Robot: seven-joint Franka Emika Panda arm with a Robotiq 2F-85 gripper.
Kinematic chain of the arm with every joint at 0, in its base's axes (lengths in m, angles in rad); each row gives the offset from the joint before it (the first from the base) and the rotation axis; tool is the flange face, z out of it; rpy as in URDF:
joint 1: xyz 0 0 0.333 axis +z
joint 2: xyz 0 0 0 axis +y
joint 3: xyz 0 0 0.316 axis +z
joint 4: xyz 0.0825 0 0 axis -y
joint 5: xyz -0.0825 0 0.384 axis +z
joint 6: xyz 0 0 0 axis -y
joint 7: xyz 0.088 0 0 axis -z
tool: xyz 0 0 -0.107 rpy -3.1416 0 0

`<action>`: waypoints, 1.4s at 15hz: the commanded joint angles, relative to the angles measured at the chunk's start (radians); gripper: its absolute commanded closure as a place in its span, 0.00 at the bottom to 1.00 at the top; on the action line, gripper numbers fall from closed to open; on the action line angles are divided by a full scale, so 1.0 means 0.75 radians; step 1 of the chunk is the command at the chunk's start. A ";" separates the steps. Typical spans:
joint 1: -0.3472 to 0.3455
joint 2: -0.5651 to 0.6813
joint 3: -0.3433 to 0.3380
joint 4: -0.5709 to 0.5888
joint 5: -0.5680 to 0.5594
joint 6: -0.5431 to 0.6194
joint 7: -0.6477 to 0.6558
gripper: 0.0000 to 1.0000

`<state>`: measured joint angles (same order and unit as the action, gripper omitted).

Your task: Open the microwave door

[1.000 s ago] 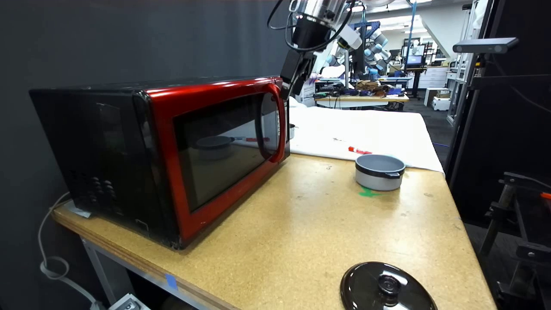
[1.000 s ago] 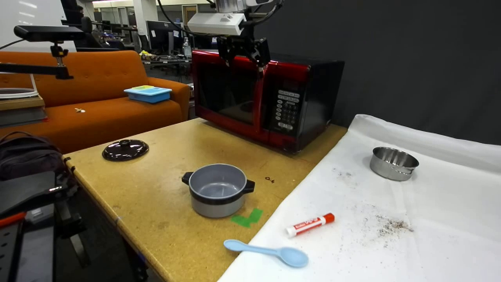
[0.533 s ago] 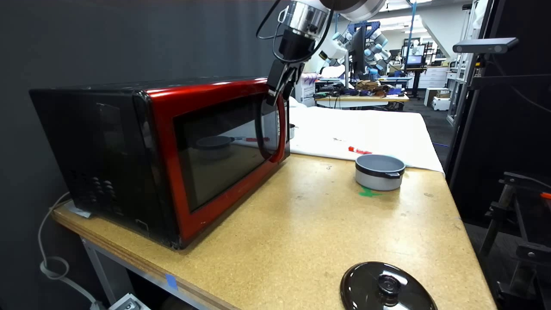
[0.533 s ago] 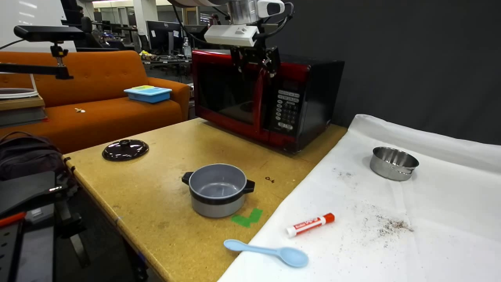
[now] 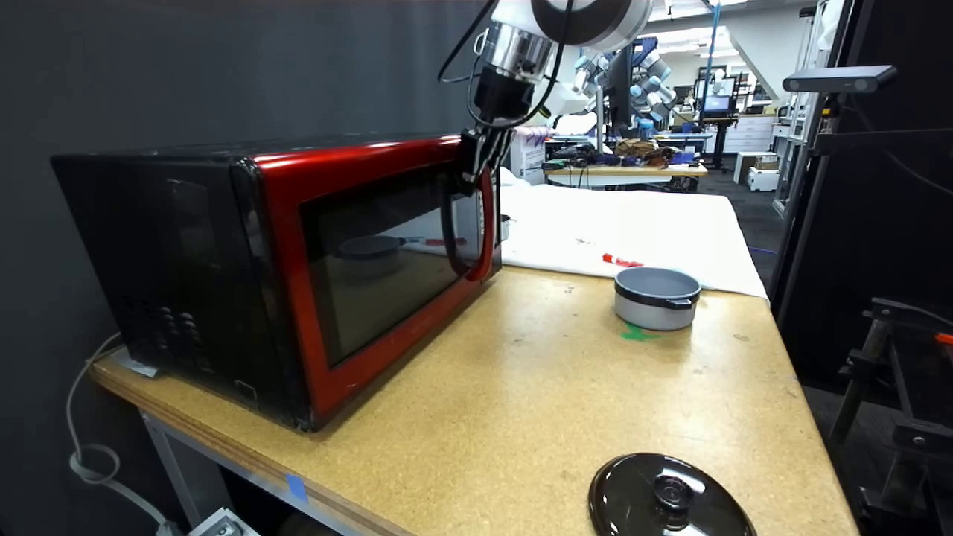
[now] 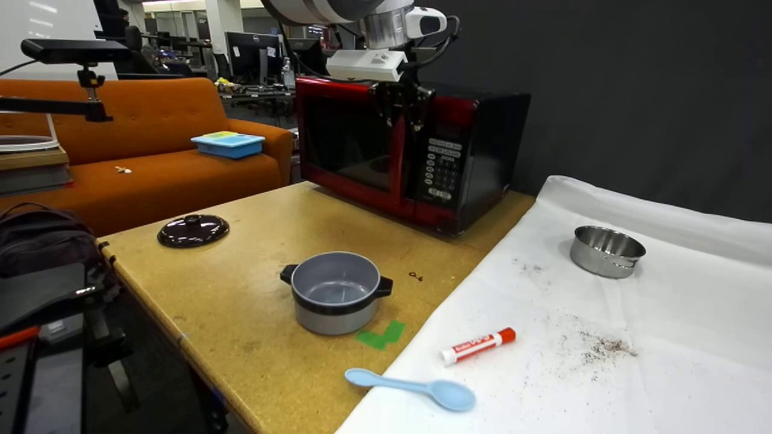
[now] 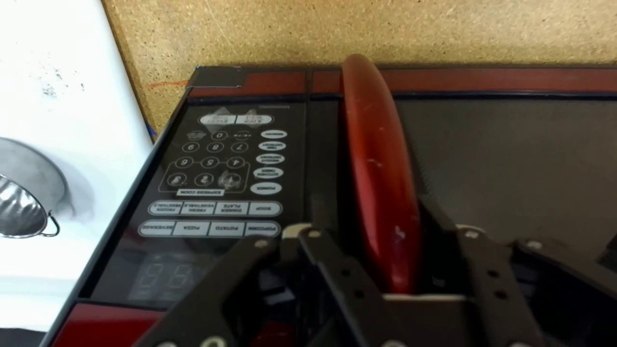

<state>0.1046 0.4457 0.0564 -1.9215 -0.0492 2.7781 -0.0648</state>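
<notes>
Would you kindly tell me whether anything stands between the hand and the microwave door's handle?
Nothing visible does: in the wrist view the hand stands open, with the red microwave door handle between its jaws. Whether either jaw touches it, I cannot tell.

Microwave [image 6: 422, 166] on table [image 6: 241, 277], pot [image 6: 335, 318] before it, marker [image 6: 477, 346] on cloth [image 6: 669, 325]

The microwave [image 5: 223, 283] was black, its door [image 5: 387, 268] red, the pincer [image 7: 376, 214] black. The worktop [image 6: 247, 289] was speckled tan. In an exterior view, the lid [image 6: 193, 235] at nine o'clock was dark brown, the pot [image 6: 333, 319] at seven grey, black-banded, the spoon [image 6: 422, 387] at six pale blue, the marker [image 6: 479, 346] at five red-and-white.
</notes>
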 commanded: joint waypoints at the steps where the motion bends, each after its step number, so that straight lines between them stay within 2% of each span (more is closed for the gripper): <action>1: 0.063 -0.058 -0.077 -0.044 -0.072 -0.028 0.147 0.84; 3: 0.099 -0.097 -0.116 -0.094 -0.109 -0.016 0.244 0.97; 5: 0.142 -0.119 -0.162 -0.131 -0.153 0.004 0.338 0.94; 11: 0.274 -0.184 -0.295 -0.228 -0.290 0.025 0.580 0.94; 14: 0.309 -0.275 -0.317 -0.339 -0.374 0.006 0.736 0.94; 15: 0.311 -0.295 -0.310 -0.363 -0.389 -0.006 0.776 0.50; 16: 0.302 -0.317 -0.291 -0.390 -0.394 -0.011 0.789 0.49; 17: 0.279 -0.342 -0.257 -0.409 -0.375 -0.025 0.767 0.43; 21: 0.197 -0.450 -0.130 -0.471 -0.220 -0.147 0.610 0.16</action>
<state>0.3102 0.1734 -0.1173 -2.2330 -0.2897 2.7351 0.4835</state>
